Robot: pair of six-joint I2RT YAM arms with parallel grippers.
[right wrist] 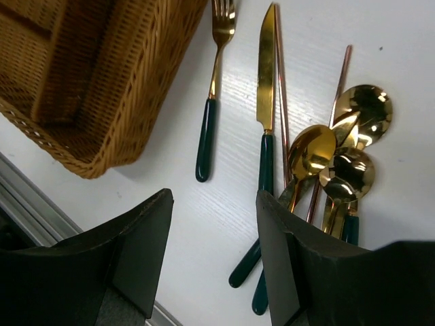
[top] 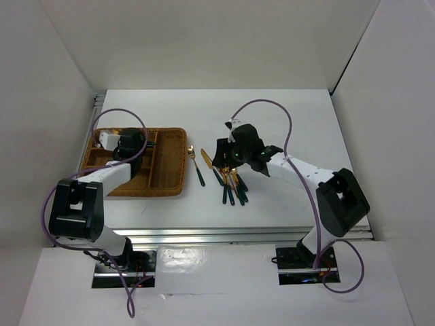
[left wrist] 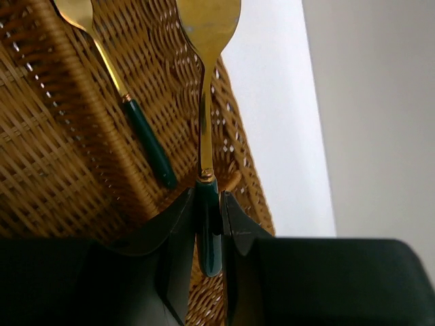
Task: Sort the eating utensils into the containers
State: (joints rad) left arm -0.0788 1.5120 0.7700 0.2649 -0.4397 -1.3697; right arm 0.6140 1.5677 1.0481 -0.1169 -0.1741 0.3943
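Because the shallow brown woven wicker tray (top: 182, 159) sits beneath it, the left gripper (left wrist: 207, 204), clenched on a gold-headed, teal-handled spoon (left wrist: 202, 122), should lower it flat beside the utensil (left wrist: 146, 146) already inside; the right gripper (right wrist: 214, 204) hangs released above the loose cutlery (right wrist: 333, 163).

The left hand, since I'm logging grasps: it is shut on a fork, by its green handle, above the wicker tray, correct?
Not a fork. The left hand is shut on a spoon, by its green handle, above the wicker tray; the left wrist view shows its rounded gold bowl.
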